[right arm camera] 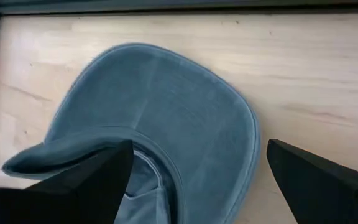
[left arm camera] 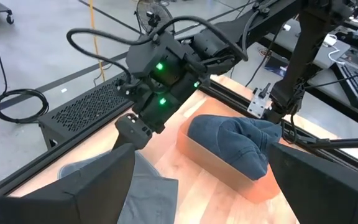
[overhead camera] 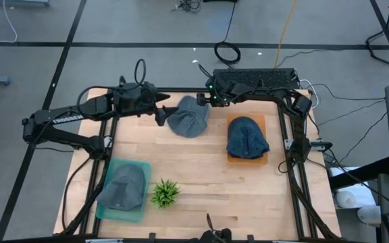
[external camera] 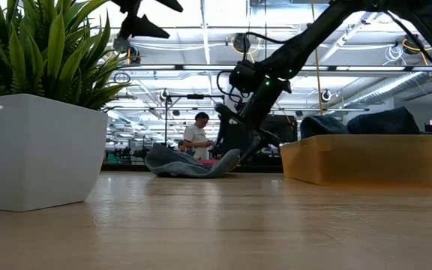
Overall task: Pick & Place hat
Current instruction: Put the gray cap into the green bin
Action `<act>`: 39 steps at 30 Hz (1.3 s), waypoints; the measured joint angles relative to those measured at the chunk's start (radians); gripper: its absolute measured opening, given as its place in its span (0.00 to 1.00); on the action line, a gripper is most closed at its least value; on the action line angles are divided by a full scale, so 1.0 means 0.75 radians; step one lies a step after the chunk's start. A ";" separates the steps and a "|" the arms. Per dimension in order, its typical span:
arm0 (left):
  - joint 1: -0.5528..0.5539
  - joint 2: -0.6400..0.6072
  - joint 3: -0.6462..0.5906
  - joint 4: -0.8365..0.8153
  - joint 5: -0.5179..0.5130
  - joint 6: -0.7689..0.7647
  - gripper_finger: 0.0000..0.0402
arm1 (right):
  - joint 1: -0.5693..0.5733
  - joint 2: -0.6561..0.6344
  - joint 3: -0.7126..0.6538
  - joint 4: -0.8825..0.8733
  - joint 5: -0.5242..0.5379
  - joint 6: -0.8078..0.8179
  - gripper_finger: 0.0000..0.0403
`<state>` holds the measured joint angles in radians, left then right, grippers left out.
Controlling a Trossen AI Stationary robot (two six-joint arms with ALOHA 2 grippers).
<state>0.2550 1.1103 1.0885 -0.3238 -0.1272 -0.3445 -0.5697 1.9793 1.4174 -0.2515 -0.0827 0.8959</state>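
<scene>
A blue-grey hat (overhead camera: 188, 117) lies flat on the wooden table near its far edge, brim toward the far right; it also shows low in the low view (external camera: 190, 163). My right gripper (overhead camera: 204, 101) reaches in from the far right and stands open just over the hat's far end (right arm camera: 199, 149), one finger on each side of the brim. My left gripper (overhead camera: 162, 111) hovers open well above the table at the hat's left side (left arm camera: 207, 186), holding nothing. My right gripper slants down from the far right, with its open fingers (right arm camera: 92, 180) astride the hat's brim next to the crown. Whether a finger touches the cloth, I cannot tell. The hat lies on the table.
A dark blue hat (overhead camera: 246, 137) sits on an orange tray (overhead camera: 231, 121) at the right. A grey hat (overhead camera: 123, 187) lies on a green tray (overhead camera: 139, 214) at the near left, beside a small potted plant (overhead camera: 165, 193). Bare wood spans the table's middle.
</scene>
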 joint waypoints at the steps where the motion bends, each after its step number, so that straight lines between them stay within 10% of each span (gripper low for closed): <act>1: 0.000 0.000 0.000 0.008 0.000 0.001 0.93 | 0.000 0.000 0.000 -0.001 0.001 -0.001 0.89; 22: -0.004 0.000 0.000 0.040 0.039 -0.009 0.93 | 0.030 0.060 0.003 -0.076 -0.115 -0.047 0.86; 39: -0.007 0.000 0.000 -0.012 0.044 -0.005 0.93 | 0.026 0.055 0.001 -0.073 -0.172 -0.211 0.20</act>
<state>0.2501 1.1103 1.0885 -0.3325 -0.0940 -0.3480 -0.5499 2.0202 1.4181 -0.3061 -0.2116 0.7375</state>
